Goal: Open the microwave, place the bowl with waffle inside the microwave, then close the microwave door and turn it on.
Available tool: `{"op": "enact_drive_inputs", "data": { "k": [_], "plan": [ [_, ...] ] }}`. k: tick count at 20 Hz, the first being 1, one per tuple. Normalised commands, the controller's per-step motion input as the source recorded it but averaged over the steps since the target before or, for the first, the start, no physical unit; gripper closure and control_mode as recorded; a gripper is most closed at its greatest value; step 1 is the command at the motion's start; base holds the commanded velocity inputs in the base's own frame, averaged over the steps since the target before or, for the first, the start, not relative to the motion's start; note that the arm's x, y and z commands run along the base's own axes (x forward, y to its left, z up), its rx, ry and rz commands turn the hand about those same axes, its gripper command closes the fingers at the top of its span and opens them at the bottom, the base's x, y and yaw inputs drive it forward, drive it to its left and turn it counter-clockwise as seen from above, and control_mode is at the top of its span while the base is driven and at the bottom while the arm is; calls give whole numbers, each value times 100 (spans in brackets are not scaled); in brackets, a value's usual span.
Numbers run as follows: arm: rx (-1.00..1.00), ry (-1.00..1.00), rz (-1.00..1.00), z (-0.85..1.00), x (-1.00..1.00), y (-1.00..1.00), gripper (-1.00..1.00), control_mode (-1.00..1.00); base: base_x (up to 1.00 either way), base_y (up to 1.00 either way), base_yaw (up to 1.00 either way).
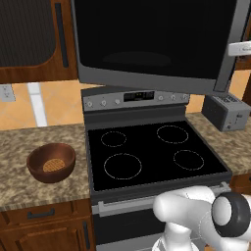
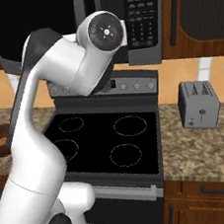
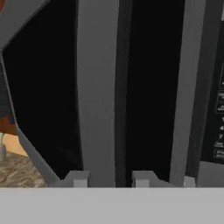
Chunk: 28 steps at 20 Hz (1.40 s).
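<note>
**Microwave door ajar, bowl waiting on the table**

The microwave door (image 1: 152,41) stands swung out over the stove (image 1: 152,152), its black glass covering most of the microwave's inside in the left base view; whether a turntable sits within cannot be made out. In the right base view the arm's upper joint hides much of the microwave (image 2: 142,20), leaving its button panel showing at the right.

The pincer (image 3: 107,178) appears in the hand view, its two fingertips (image 3: 76,178) spread apart with the door's grey edge between them. Whether they touch the door cannot be told.

The bowl (image 1: 51,162) rests on the speckled table (image 1: 29,142) left of the stove, well apart from the microwave, with the waffle (image 1: 53,164) lying inside it. In the right base view the bowl is cut off by the arm and the frame edge. A grey toaster (image 2: 198,104) stands on the table right of the stove.
</note>
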Motion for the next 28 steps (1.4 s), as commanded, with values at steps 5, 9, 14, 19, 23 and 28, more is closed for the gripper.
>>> {"op": "enact_drive_inputs", "data": {
  "k": [5,9,14,19,23,28],
  "plan": [
    [5,-4,11,-3,-100,15,100,-100,0,0,0],
    [4,0,8,-3,-99,14,-100,-100,0,0,0],
    [25,-1,1,0,-51,-80,-100,-100,0,0,0],
    [28,7,1,-25,12,-100,-100,-100,0,0,0],
    [8,29,6,-67,48,-34,-100,-100,0,0,0],
    [0,43,1,-22,71,6,-100,-100,0,0,0]
  ]
}}
